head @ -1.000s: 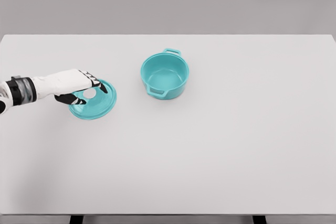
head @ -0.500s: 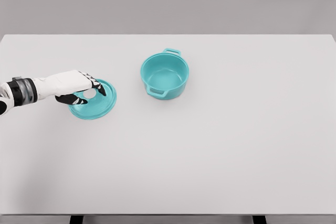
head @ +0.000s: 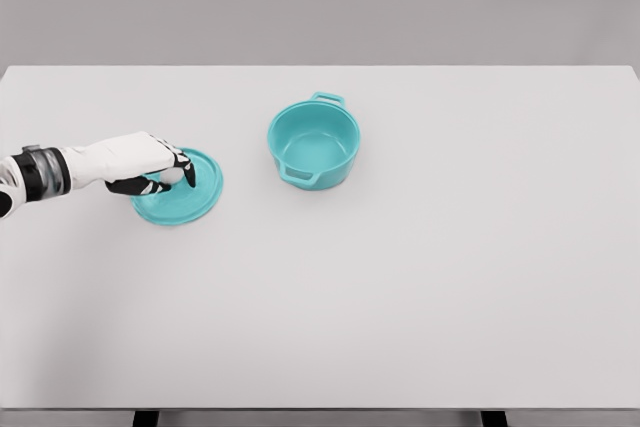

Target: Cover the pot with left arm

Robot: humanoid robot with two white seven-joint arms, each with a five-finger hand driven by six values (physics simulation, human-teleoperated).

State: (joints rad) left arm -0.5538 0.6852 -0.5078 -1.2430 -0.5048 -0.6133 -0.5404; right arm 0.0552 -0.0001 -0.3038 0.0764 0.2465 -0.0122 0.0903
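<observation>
Teal is the colour of the moment: a round lid [head: 180,188] lies flat on the white bench [head: 400,277], over at the left side, and the left hand [head: 150,169] is right on top of it. The white arm comes in from the left edge of the picture, dark band at the wrist, and the hand reaches over the lid's left and middle part. Its dark-tipped fingers [head: 186,173] curl down and pinch around the middle of the lid, where a knob would sit, with the thumb tucked under the palm on the near side. So the hand is closed in on the lid's centre; the knob itself is hidden by the fingers. The lid's right rim shows clear of the hand and rests on the bench.

Off to the right of the lid, well apart from it, stands the teal pot [head: 314,143]. It sits upright near the middle of the bench, one handle pointing to the far side, the other toward the near left. Its mouth is open and the inside shows only its own teal floor and wall. The right arm does not show anywhere in the head view.
</observation>
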